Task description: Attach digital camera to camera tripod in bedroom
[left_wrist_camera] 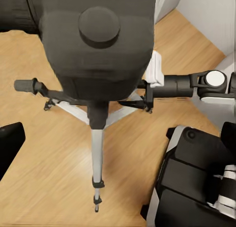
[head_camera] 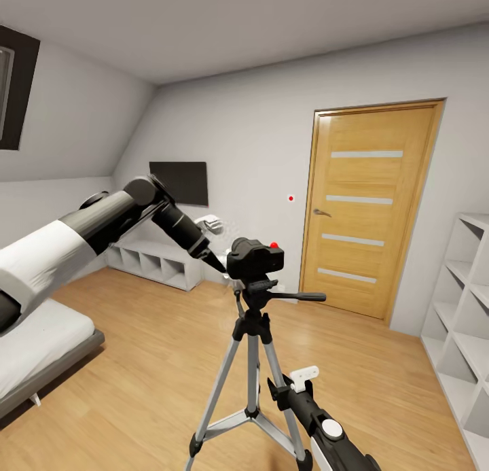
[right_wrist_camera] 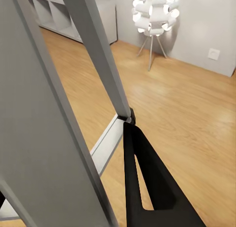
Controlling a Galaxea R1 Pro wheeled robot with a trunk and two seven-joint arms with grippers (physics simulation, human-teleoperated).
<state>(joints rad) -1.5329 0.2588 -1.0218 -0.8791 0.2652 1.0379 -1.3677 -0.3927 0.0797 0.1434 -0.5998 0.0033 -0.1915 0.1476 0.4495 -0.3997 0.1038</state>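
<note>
In the middle of the bedroom's wood floor (head_camera: 156,362) stands the camera tripod (head_camera: 252,362), legs spread, with the digital camera (head_camera: 255,259) sitting on its black pan head, red button on top and the side handle pointing toward the oak door (head_camera: 367,206). The left arm reaches in from the left of the head view and its left gripper (head_camera: 219,262) ends right at the camera's left side; the fingertips are wide apart and clear of the camera. From the left wrist view the camera (left_wrist_camera: 96,40) is seen from directly above (round button at centre top), blocking the tripod head; below it one silver leg (left_wrist_camera: 97,148) runs down to its black foot on the planks. The right arm comes up from the bottom of the head view, its right gripper (head_camera: 299,382) close beside the tripod's right leg, white wrist-camera mount uppermost; its state cannot be read. In the right wrist view a grey tripod leg (right_wrist_camera: 98,55) and a black gripper finger are close in front, with a white ball lamp (right_wrist_camera: 155,13) on thin legs standing by the far wall. Around: bed (head_camera: 34,349) at left, low white shelf (head_camera: 153,260) under a dark wall panel (head_camera: 179,183), white cube shelves (head_camera: 462,315) at right.
</note>
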